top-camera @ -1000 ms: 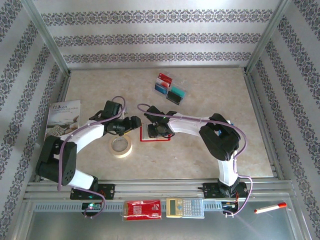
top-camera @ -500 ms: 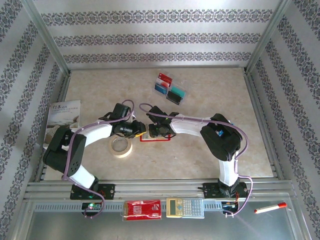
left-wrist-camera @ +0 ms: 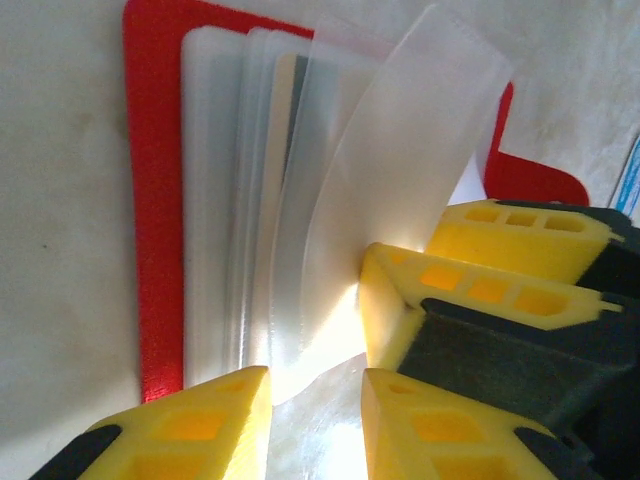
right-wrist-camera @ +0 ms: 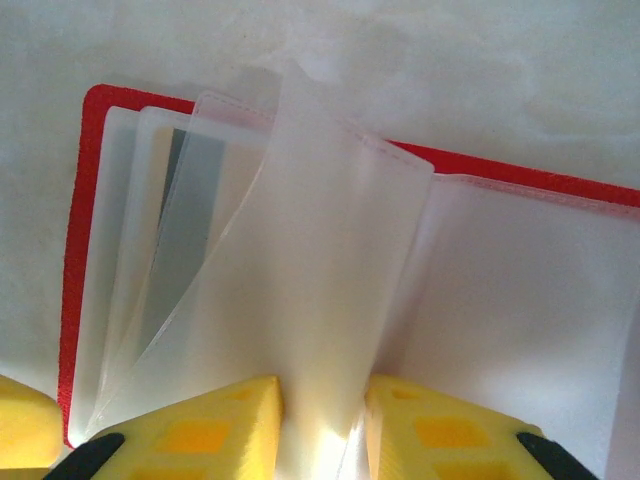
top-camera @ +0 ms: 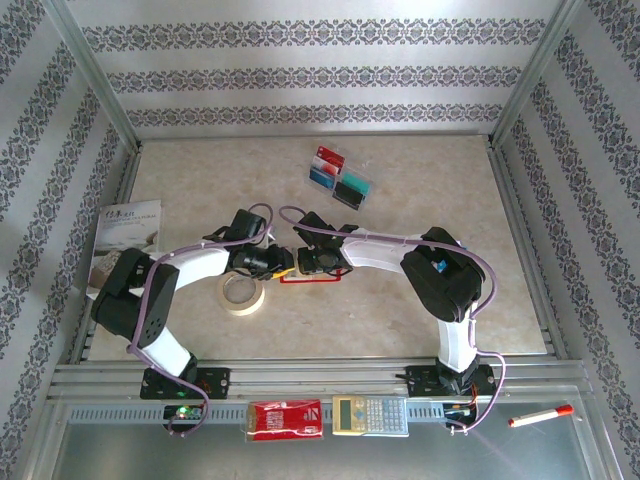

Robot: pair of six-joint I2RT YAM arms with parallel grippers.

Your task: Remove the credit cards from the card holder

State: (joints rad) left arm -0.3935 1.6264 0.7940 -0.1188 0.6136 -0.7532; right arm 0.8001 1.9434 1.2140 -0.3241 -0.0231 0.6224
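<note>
The red card holder [top-camera: 318,278] lies open mid-table, its clear pockets fanned out [left-wrist-camera: 240,200] [right-wrist-camera: 480,300]. A grey strip, perhaps a card [right-wrist-camera: 190,230], shows inside one pocket. My right gripper [right-wrist-camera: 322,425] is shut on a clear pocket leaf [right-wrist-camera: 320,250], which curls up from between its fingers. My left gripper [left-wrist-camera: 315,425] meets it from the left, jaws narrowed around the lower edge of a clear leaf [left-wrist-camera: 380,170]. The right gripper's yellow fingers [left-wrist-camera: 480,285] sit just beyond. Three credit cards lie at the far side: red-white [top-camera: 328,157], blue [top-camera: 321,176], teal-black [top-camera: 352,188].
A tape roll [top-camera: 242,292] lies just under the left arm's wrist. A booklet [top-camera: 125,235] rests at the left edge. On the front rail sit a red packet [top-camera: 285,419], a calculator [top-camera: 370,414] and a marker [top-camera: 540,415].
The left arm swung right to the holder's left edge and its jaws narrowed onto a clear leaf. The right gripper closed a little and stayed in place.
</note>
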